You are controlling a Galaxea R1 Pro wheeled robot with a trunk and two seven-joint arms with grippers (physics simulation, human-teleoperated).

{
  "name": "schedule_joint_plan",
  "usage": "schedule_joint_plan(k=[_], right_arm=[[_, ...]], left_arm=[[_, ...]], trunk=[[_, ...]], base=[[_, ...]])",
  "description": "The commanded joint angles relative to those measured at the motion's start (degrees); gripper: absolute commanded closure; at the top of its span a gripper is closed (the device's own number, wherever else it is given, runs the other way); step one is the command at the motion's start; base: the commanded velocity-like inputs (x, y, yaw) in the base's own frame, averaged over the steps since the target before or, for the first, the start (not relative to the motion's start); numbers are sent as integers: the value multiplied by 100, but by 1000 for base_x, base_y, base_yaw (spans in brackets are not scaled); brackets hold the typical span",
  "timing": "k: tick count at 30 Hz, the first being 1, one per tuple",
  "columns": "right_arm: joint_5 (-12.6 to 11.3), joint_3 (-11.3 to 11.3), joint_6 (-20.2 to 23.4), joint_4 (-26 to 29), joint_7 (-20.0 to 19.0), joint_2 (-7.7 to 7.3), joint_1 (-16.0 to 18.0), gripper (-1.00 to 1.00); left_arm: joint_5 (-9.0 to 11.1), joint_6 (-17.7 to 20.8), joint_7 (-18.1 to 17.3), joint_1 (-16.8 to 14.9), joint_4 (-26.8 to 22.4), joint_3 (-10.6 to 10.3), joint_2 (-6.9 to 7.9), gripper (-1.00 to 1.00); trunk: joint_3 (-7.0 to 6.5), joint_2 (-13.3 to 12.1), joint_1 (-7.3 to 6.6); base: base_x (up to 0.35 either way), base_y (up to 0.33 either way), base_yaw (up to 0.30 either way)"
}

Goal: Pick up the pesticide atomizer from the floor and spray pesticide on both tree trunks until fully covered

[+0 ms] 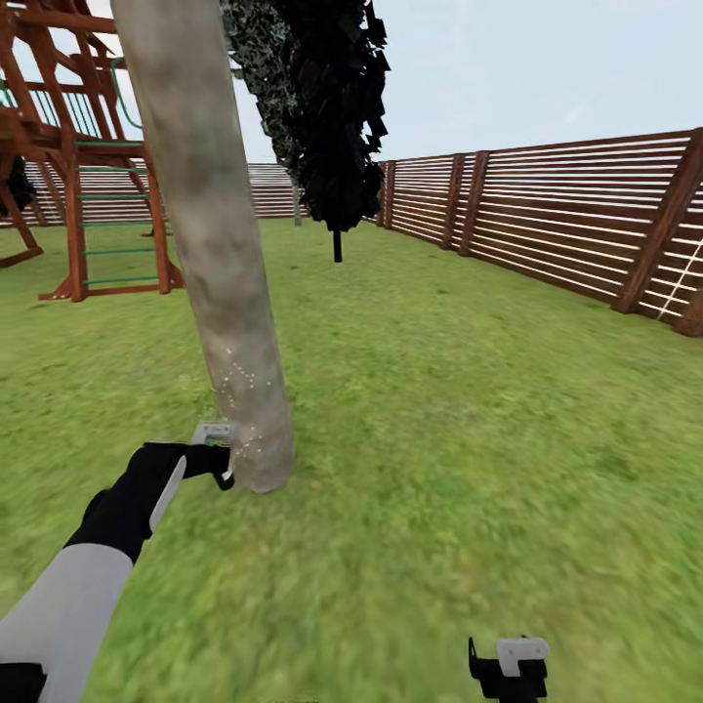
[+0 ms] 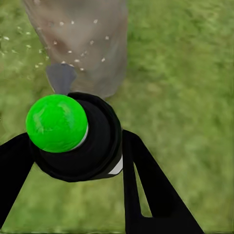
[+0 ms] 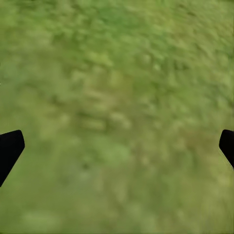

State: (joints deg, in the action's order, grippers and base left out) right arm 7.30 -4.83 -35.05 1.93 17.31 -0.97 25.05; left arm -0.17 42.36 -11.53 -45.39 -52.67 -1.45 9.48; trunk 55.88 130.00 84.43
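Low, left gripper (image 2: 73,146) clamps pesticide atomizer (image 2: 80,141) beside tree trunk (image 1: 210,244).

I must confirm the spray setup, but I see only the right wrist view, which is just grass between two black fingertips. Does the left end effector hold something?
Observer: Yes. The left end effector is shut on the pesticide atomizer; the cap facing the left wrist camera is bright green.
Operator: Is it close to a tree?
Observer: The head view puts it beside the base of a tree trunk, on the lawn.
Operator: Is any spray visible?
Observer: Small white specks dot the lower trunk bark near the atomizer.
Operator: And my right arm?
Observer: The right end effector hangs open over the grass, holding nothing.
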Motion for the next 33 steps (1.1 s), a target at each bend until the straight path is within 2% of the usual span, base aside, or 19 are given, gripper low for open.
schedule_joint_plan(k=[1, 7, 11, 16, 22, 27, 33], right_arm=[[0, 0, -1, 0, 0, -1, 0, -100], [0, 0, 0, -1, 0, -1, 0, -100], [0, 1, 1, 0, 0, -7, 0, -100], [0, 0, 0, 0, 0, -3, 0, -100], [0, 0, -1, -1, 0, 1, 0, -100], [0, 8, -2, -2, 6, -10, 0, -100], [0, 9, -2, 0, 9, -8, 0, -100]], left_arm=[[8, -8, 1, 20, 17, 11, 0, 100], [8, -16, 25, 39, 29, 25, -2, 100], [24, 4, 507, 39, 29, 23, -31, 100], [64, 9, 527, 39, 25, 18, -57, 100], [73, 9, 531, 39, 25, 22, -62, 100], [62, 9, 569, 39, 32, 22, -65, 100], [65, -17, 579, 39, 480, 34, -52, 100]], trunk=[[0, 0, 0], [0, 0, 0], [0, 0, 0], [0, 0, 0], [0, 0, 0], [0, 0, 0], [0, 0, 0]], base=[[0, -276, 276], [1, -276, 194], [81, -276, 8], [89, -276, 15], [5, -276, 232], [170, -224, 28], [273, -163, 1]])
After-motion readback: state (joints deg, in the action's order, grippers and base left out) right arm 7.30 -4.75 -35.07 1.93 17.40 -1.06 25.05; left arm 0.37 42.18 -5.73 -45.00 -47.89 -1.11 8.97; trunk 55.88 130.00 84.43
